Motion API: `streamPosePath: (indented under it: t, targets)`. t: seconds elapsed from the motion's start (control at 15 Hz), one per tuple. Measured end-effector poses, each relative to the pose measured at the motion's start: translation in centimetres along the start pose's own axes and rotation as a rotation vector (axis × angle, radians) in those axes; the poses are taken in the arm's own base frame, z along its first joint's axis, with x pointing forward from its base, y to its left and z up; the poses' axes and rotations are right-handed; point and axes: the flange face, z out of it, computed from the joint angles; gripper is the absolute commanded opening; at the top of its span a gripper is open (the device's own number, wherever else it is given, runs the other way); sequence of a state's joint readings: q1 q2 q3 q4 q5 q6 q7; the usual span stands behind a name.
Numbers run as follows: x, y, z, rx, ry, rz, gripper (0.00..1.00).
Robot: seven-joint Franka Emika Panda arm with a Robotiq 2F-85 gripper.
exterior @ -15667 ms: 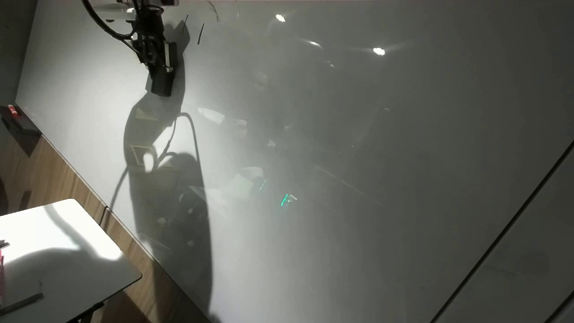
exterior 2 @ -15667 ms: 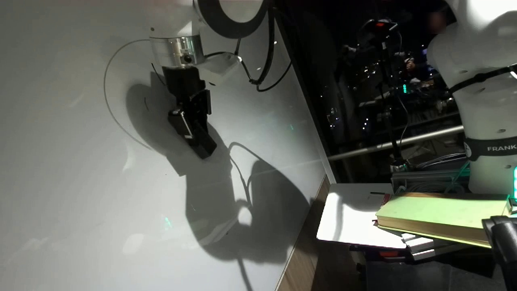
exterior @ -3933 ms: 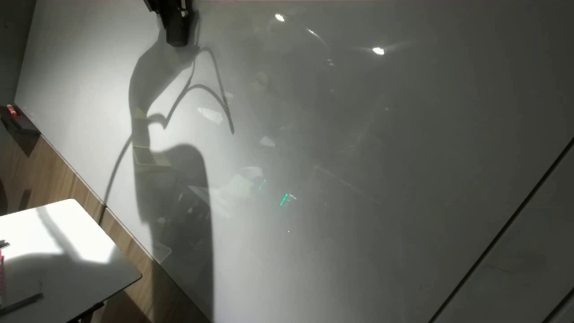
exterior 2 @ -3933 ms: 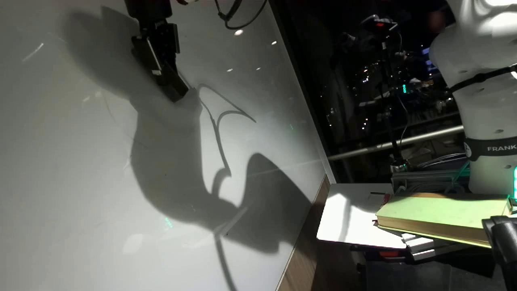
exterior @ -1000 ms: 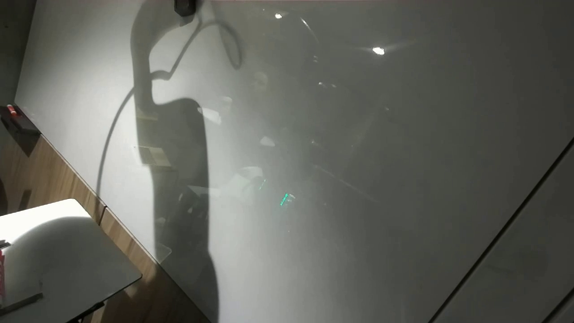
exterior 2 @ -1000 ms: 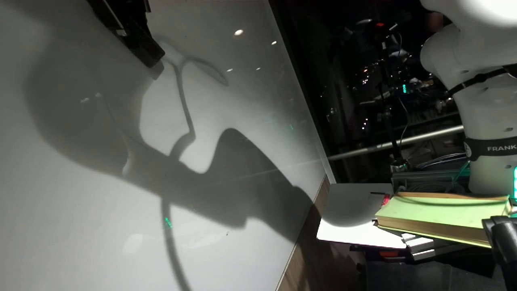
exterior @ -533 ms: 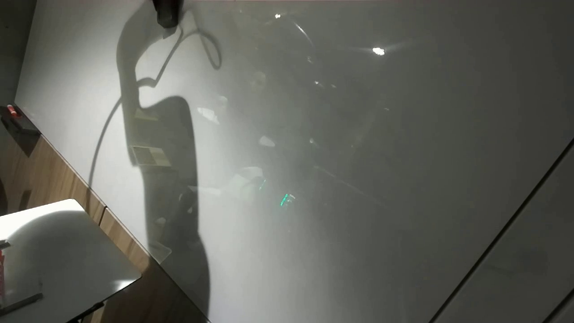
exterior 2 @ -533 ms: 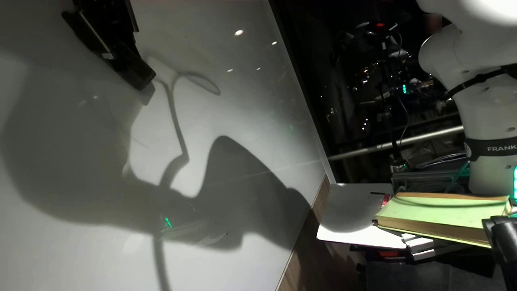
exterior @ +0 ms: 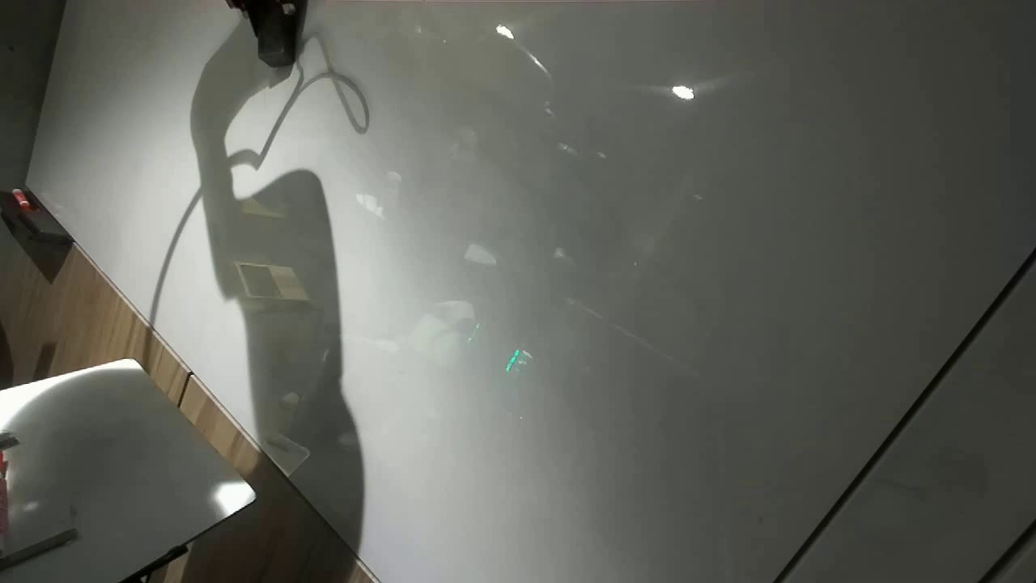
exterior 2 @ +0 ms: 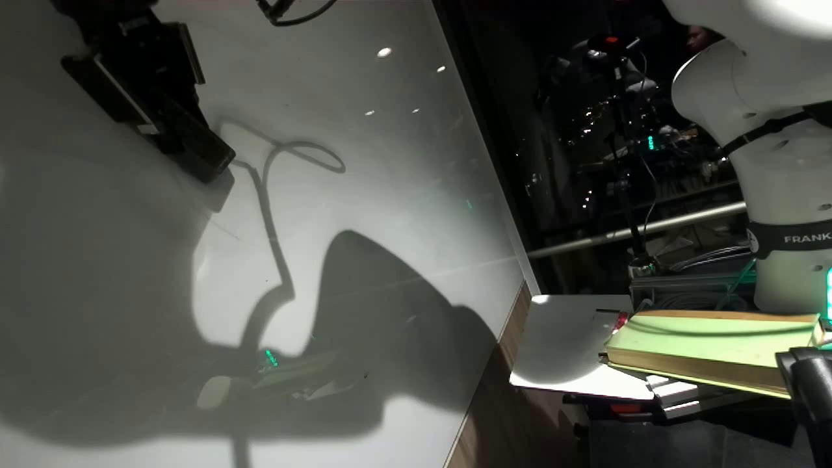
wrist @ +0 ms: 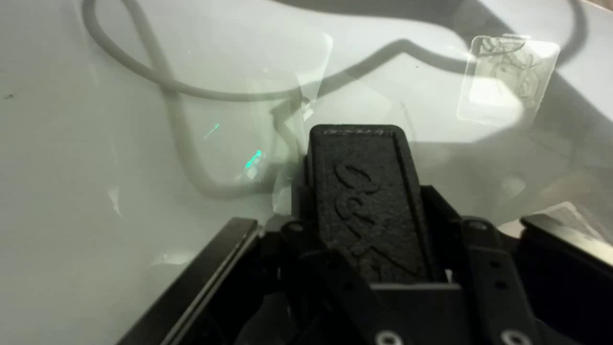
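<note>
My gripper [wrist: 366, 206] is shut on a black block-shaped eraser [wrist: 359, 153] with line patterns scored into its face. A finger grips it on either side, and its end sticks out beyond them. Behind it is the glossy whiteboard [exterior: 615, 453], full of reflections and arm shadows. The eraser [exterior: 277, 44] hangs at the top left in an exterior view, the rest of the arm cut off by the frame. The eraser [exterior 2: 201, 146] also shows at the upper left in an exterior view, its shadow close beside it. Whether it touches the board I cannot tell.
A white tabletop [exterior: 121, 461] stands at lower left, past the wooden strip [exterior: 105, 308] along the board's edge. A dark holder [exterior: 36, 223] with a red item sits there. A green book [exterior 2: 708, 331] lies beside the white robot arm [exterior 2: 793, 188].
Over the last second the eraser, still gripped, has slid left and down in both exterior views, its shadow with it. Short dark strokes seen near the gripper at the start no longer show.
</note>
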State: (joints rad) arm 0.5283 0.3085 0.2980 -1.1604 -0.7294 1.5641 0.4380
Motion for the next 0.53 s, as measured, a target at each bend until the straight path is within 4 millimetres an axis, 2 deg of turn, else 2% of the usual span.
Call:
streamPosePath:
  t: [0.27, 0.53]
  targets:
    - [0.1, -2.7, 1.1, 0.007, -0.002, -0.02, 0.3]
    - [0.2, -2.9, 1.3, 0.007, -0.003, -0.02, 0.3]
